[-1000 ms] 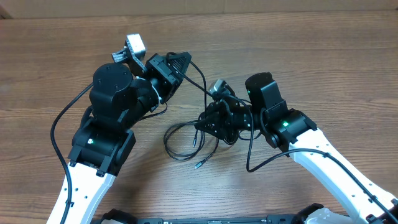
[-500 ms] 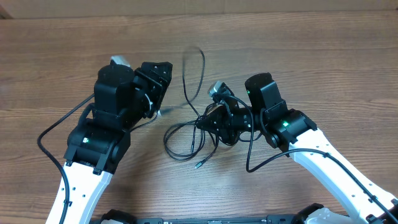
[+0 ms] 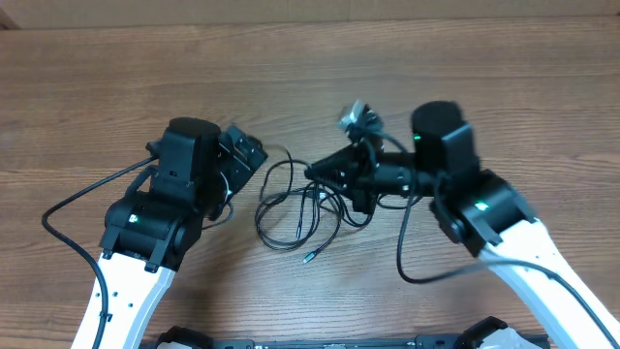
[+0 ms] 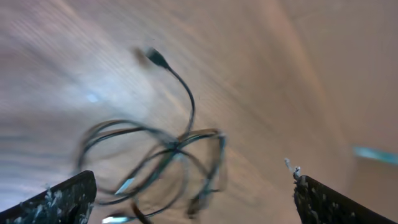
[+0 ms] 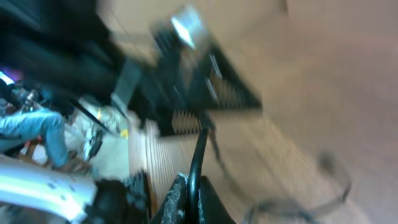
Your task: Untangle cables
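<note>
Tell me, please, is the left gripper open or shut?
Open: the left gripper shows fingers far apart in its wrist view, nothing between them; the cables lie beyond.

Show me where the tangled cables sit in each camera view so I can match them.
Overhead: cables mid-table, between the two arms.
Left wrist: cables centre frame, above the left gripper, jaws open.
Right wrist: blurred; cables run up from the right gripper, jaws shut on them.
Shared landmark: the wooden table beneath them.
</note>
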Controlling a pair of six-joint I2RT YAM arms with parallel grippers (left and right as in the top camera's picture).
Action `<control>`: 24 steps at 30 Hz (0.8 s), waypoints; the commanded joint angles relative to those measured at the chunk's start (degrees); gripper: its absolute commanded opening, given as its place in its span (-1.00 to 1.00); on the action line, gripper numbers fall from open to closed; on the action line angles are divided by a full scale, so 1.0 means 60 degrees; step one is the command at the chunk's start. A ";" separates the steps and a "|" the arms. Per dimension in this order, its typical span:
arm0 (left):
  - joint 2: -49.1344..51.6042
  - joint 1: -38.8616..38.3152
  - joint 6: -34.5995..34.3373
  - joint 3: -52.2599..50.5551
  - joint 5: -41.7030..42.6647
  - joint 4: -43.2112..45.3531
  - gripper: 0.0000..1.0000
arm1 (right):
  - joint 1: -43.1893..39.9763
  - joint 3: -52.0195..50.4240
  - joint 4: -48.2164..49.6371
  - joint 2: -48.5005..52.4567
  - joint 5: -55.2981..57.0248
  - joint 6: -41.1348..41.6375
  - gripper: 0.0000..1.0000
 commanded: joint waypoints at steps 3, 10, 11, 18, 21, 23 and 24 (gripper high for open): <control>0.0222 0.0051 0.0616 0.0182 -0.0408 -0.0528 0.99 | -0.0025 0.1224 0.0066 -0.0699 0.0364 0.0838 -0.93; 0.0535 0.0040 0.0616 0.0182 -0.0408 -0.0772 1.00 | -0.0025 0.2157 0.0051 -0.1082 0.2299 0.2014 -0.93; 0.0576 0.0040 0.0612 0.0182 -0.0408 -0.0805 1.00 | -0.0025 0.2208 0.0047 -0.1111 0.2565 0.2237 -0.93; 0.0790 0.0040 0.0608 0.0182 -0.0452 -0.0838 0.99 | -0.0025 0.2288 -0.0637 -0.1198 0.4528 0.3712 -0.93; 0.0798 0.0040 0.0612 0.0182 -0.0667 -0.0863 1.00 | -0.0025 0.2288 -0.0998 -0.1198 0.5089 0.4160 -0.93; 0.0798 0.0040 0.0616 0.0182 -0.0685 -0.0882 1.00 | -0.0029 0.2288 -0.1049 -0.1202 0.5410 0.4350 -0.92; 0.0798 0.0040 0.0616 0.0182 -0.0696 -0.0896 1.00 | -0.0029 0.2291 -0.1035 -0.1202 0.5548 0.4433 -0.93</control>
